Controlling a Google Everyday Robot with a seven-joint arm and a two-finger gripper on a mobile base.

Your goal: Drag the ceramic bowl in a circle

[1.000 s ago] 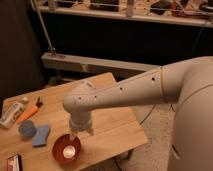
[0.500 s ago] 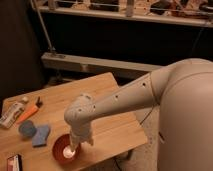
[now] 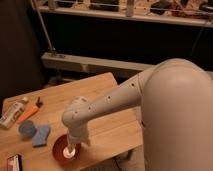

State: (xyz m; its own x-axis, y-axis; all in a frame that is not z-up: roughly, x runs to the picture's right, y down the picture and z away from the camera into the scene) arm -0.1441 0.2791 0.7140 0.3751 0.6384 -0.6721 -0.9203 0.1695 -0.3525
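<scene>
My gripper [image 3: 71, 148], jaws apart, dips into the one ceramic bowl [image 3: 59, 151], lower left of the frame. Left of it lie one blue cup [image 3: 26, 128], one blue pad [image 3: 41, 135] and one orange tool [image 3: 29, 113].

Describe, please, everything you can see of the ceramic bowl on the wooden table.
The ceramic bowl is round, shallow and reddish-brown, with a glazed look and a paler centre. It sits upright on the wooden table, close to the front edge, beside a blue cloth. The gripper reaches down into it from above and hides part of its inside; whether it touches the bowl cannot be told.
</scene>
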